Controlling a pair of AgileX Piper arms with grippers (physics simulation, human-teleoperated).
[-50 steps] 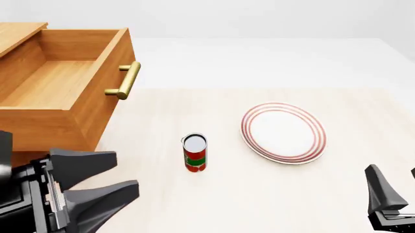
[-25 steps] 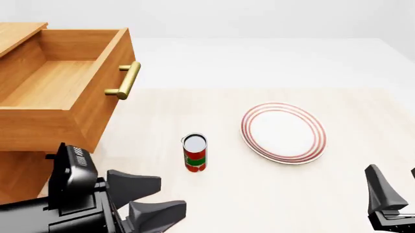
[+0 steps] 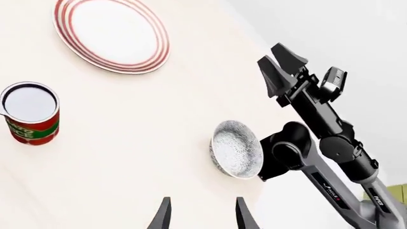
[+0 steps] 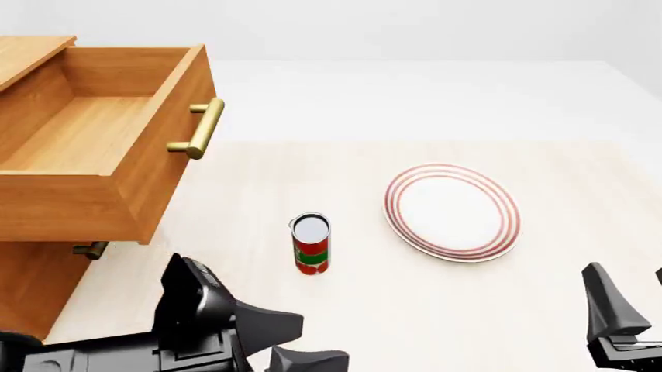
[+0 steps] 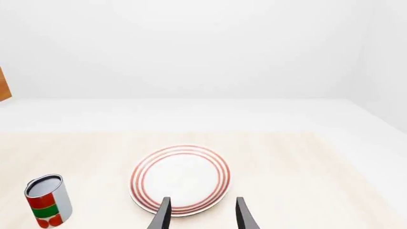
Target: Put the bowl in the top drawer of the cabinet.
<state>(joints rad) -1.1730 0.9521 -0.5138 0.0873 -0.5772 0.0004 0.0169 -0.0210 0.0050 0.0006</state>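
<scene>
The bowl (image 3: 237,149), white with a dense blue-grey pattern, shows only in the left wrist view, on the table beside the right arm's base. It lies below the front view's edge. My left gripper (image 3: 202,217) is open and empty, a short way from the bowl; in the front view the left gripper (image 4: 302,339) is low at the bottom. The cabinet (image 4: 31,279) stands at the left with its top drawer (image 4: 93,132) pulled open and empty, brass handle (image 4: 201,128) facing the table. My right gripper (image 4: 633,288) is open at the bottom right, also empty (image 5: 202,212).
A red-and-green can (image 4: 310,242) stands upright mid-table. A flat white plate with red rings (image 4: 452,211) lies to its right. The lower drawer's small handle (image 4: 91,249) shows under the open drawer. The right arm (image 3: 324,129) rises just beyond the bowl.
My left gripper has swung to the right along the near edge, away from the cabinet, uncovering the lower drawer's handle. The right arm has not moved.
</scene>
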